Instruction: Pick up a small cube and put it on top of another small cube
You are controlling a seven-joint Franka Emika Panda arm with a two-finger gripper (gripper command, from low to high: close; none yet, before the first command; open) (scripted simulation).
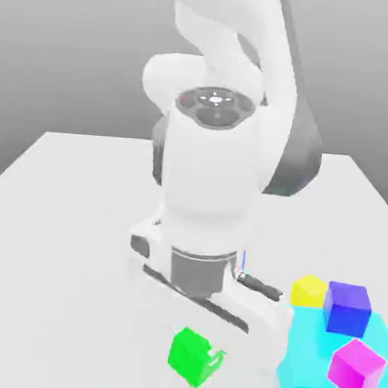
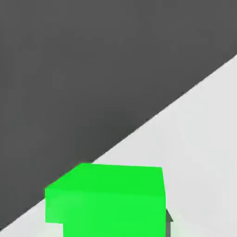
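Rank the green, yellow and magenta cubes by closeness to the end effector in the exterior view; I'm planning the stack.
1. Green cube: right at the end effector, low in the exterior view.
2. and 3. Yellow cube and magenta cube: both toward the exterior view's right, the yellow one closer.

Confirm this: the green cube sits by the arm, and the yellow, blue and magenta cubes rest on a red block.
Two things are wrong: the block is cyan, not red, and the yellow cube isn't on it. In the exterior view the green cube is by the arm, and the blue cube and magenta cube rest on the block, with the yellow cube behind it.
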